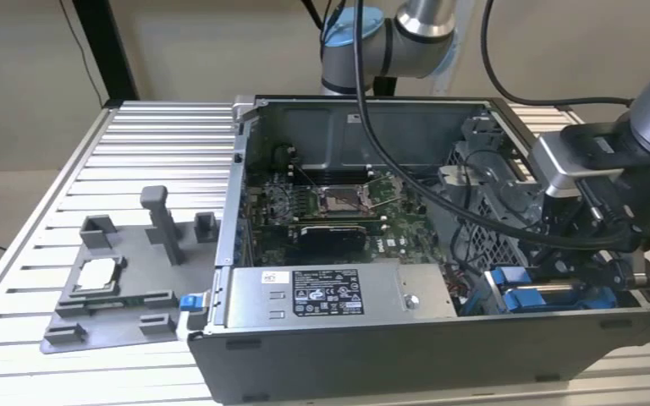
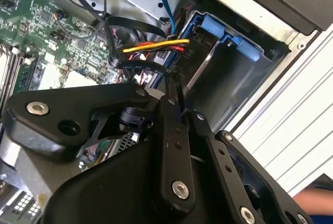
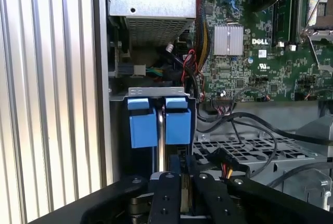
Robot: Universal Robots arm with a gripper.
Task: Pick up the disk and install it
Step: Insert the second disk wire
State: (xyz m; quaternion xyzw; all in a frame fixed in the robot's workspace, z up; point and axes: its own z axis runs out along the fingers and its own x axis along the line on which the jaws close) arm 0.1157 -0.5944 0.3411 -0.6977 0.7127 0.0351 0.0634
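Note:
The disk (image 3: 159, 121) stands on edge in the drive bay at the case's front corner, on the exterior view's right. Its two bright blue carrier tabs face out side by side, with a thin silver edge between them. In the exterior view the blue carrier (image 1: 526, 298) sits low inside the open computer case (image 1: 415, 355). My gripper (image 3: 181, 178) hangs just behind the tabs, over the bay. In the second wrist view my gripper (image 2: 174, 92) has its black fingers (image 2: 167, 130) pressed together, and I see nothing clamped between them. The blue carrier (image 2: 225, 32) lies a little beyond the fingertips.
Bundled black, yellow and red cables (image 2: 156, 47) cross right beside the fingertips. The grey power supply box (image 1: 337, 292) stands beside the bay and the motherboard (image 3: 260, 52) lies behind it. A grey fixture (image 1: 122, 279) holding a small silver chip sits on the slatted table, exterior view's left.

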